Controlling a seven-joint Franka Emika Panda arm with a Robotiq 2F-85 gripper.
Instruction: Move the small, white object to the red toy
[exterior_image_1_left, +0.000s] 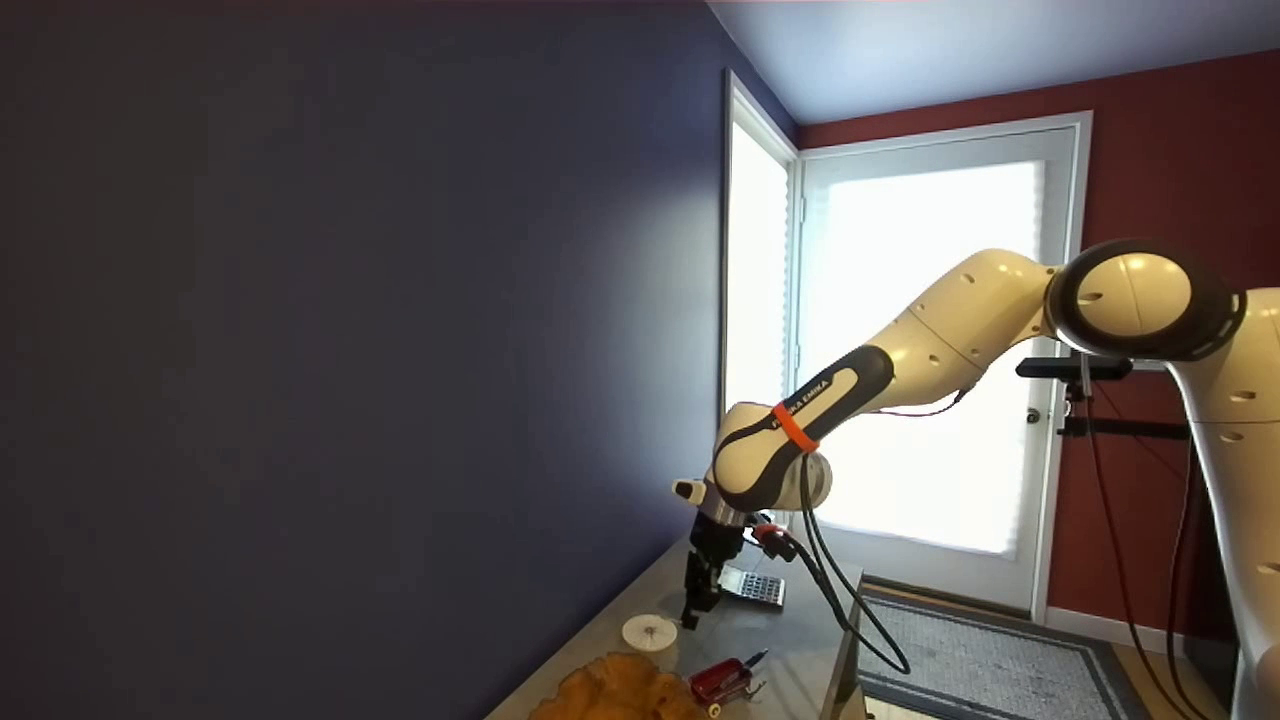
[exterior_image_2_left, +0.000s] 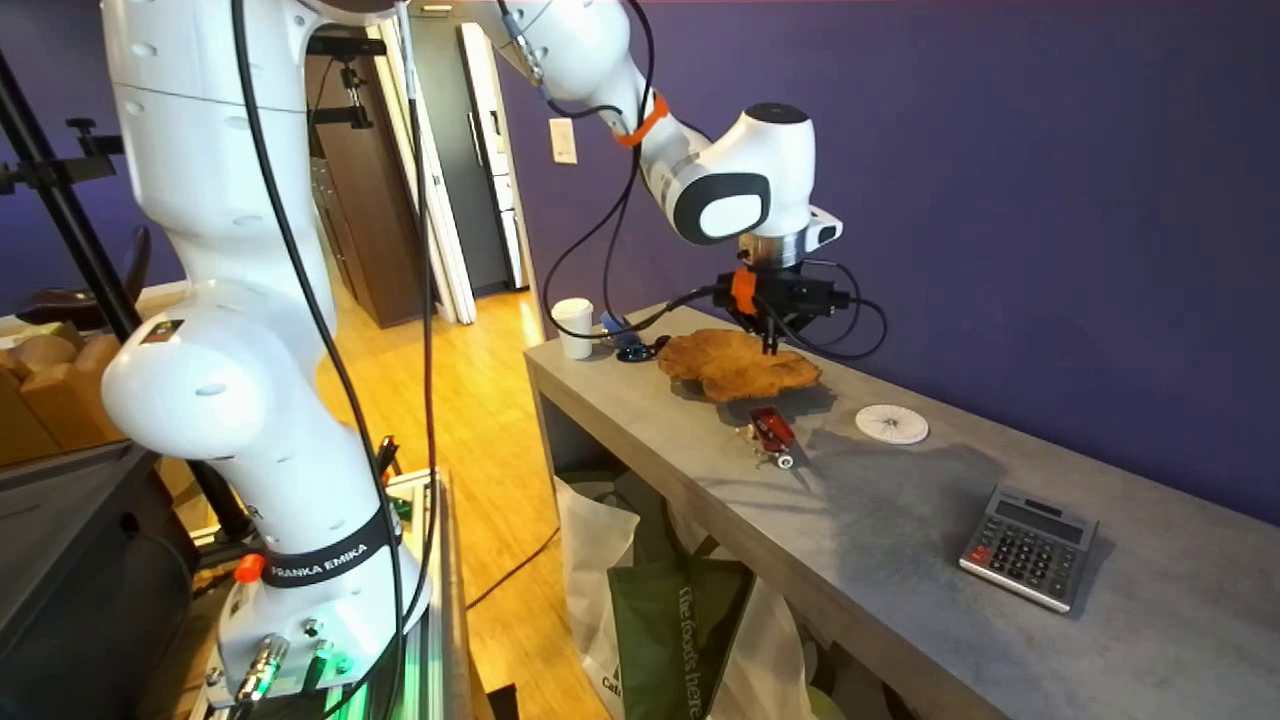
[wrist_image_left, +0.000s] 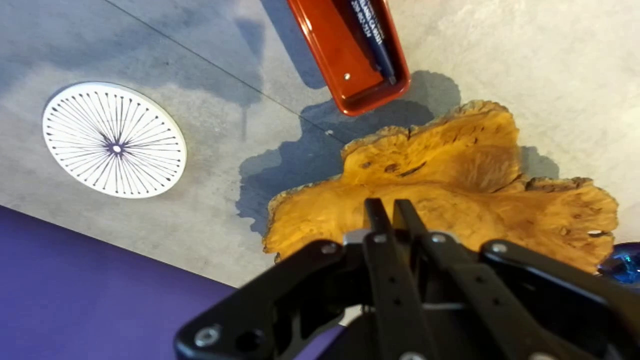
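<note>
On the countertop, in an exterior view, the disc lies at 3 o'clock from the toy wagon, calculator at 4, burl bowl at 11. The wagon holds a pen.

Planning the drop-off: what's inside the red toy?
The wrist view shows a dark, lettered pen inside the red toy. What lies beneath the pen is covered; that view also cuts off one end of each.
</note>
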